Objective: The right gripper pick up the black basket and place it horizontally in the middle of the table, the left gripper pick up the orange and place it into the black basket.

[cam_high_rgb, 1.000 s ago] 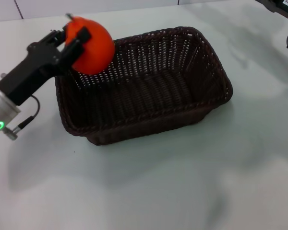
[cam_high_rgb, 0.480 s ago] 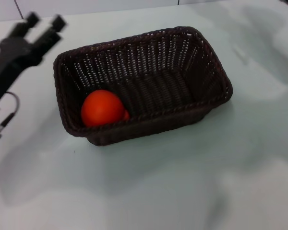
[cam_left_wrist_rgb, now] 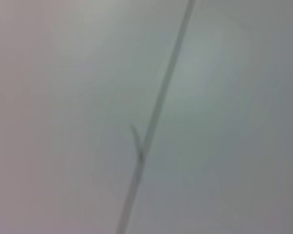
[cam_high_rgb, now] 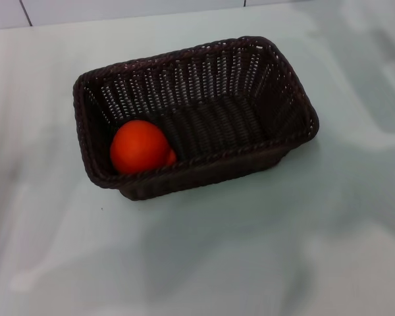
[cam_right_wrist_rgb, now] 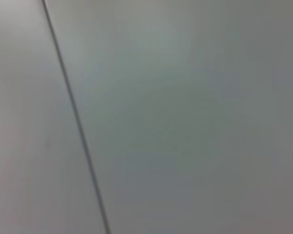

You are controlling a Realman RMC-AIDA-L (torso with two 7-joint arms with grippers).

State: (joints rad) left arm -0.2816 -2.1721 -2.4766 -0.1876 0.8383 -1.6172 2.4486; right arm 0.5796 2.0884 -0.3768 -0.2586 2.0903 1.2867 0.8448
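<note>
The black basket (cam_high_rgb: 263, 85) lies lengthwise across the middle of the white table (cam_high_rgb: 250, 250) in the head view. The orange (cam_high_rgb: 139, 147) rests inside the basket at its left end, against the near wall. Neither gripper shows in the head view. The left wrist view and the right wrist view show only plain pale surface with a thin dark line across it; no fingers show there.
A pale wall strip (cam_high_rgb: 118, 10) runs along the table's far edge in the head view. Soft shadows lie on the table at the left and upper right.
One second ago the left gripper held the orange over the basket's left end. It let go, the orange dropped into the basket, and the left arm drew back left out of view.
</note>
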